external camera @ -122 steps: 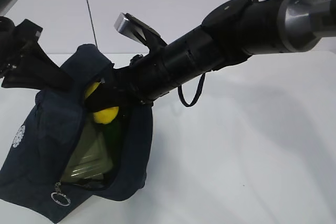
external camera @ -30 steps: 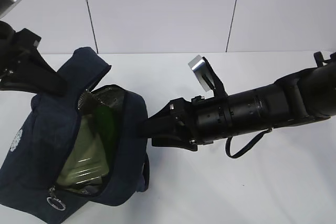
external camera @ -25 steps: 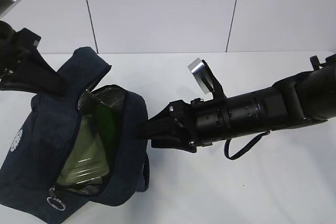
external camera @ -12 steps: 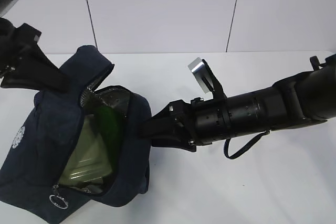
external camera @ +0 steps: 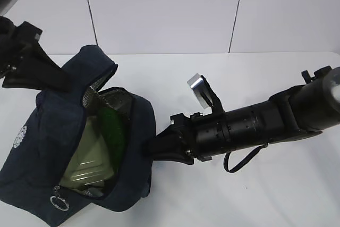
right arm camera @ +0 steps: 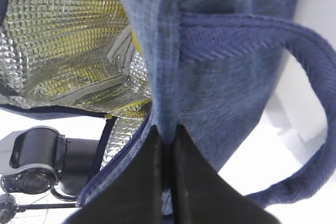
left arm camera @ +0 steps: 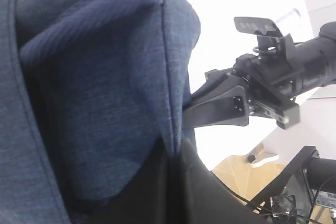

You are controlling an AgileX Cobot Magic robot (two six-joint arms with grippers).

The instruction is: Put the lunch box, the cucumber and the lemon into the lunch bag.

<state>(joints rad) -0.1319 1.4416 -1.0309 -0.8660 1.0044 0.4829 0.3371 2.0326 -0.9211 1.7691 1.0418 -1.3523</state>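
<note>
White table [external camera: 255, 195] under you, white panelled wall behind, and right in the thick of it sits the lunch bag [external camera: 48, 131], slumped on its side with its mouth gaping toward the camera. Look inside: the lunch box [external camera: 87, 160] lies low in the opening, sage lid showing, and the cucumber [external camera: 112, 126] leans dark green above it. The lemon you can't pick out as a shape from outside; your right wrist camera catches only a yellow tinge on the silver lining [right arm camera: 58, 35], so I judge it sits deep, but can't confirm. Now your grip: the right gripper [right arm camera: 165, 153] is still closing on the bag's navy rim, fabric between the jaws, the strap handle [right arm camera: 294, 77] looping just beside. The left gripper [left arm camera: 173, 153] looks closed on the opposite wall up top, cloth wedged between its fingers. Here's the danger, as I read it: both arms are on soft fabric, and the bag lies tipped. Pull the two rims apart too hard and cloth could slip a pinch, letting the mouth sag. Lift either side unevenly and the contents could slide toward the opening, the cucumber first since it rides highest. The zipper ring [external camera: 60, 203] dangles at the low corner, untouched.
</note>
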